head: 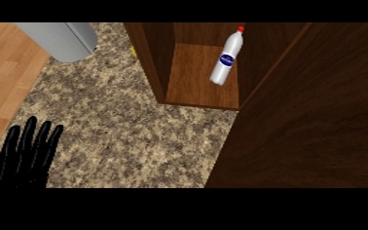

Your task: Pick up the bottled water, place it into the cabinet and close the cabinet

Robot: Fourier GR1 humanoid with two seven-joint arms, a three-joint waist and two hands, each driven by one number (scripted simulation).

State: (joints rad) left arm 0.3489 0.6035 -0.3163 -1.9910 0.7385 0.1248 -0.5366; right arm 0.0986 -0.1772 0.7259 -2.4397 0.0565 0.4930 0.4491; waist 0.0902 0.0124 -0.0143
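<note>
Bottled water (pixel 228 58), slim white plastic, inside wooden cabinet (pixel 194 85), left robot hand (pixel 27 151) spread wide, speckled stone counter (pixel 129 126).

Speckled granite-like counter (pixel 137 126), matt; dark wood-grain cabinet (pixel 194 73) at one o'clock; glossy white plastic bottled water (pixel 227 61); smooth grey cylinder (pixel 61 39) at eleven o'clock.

Even, soft light is falling across the speckled counter (pixel 137 126) in front of me, with no glare and no hard shadows on it. The cabinet (pixel 201 78) is standing dark brown here: its inner walls are fading to deep brown toward the back, while its shelf floor is catching more light. Inside it, the white bottled water (pixel 227 61) is showing bright and crisp. Left of the cabinet, a grey cylinder (pixel 61 39) is shading smoothly from pale to darker grey.
</note>
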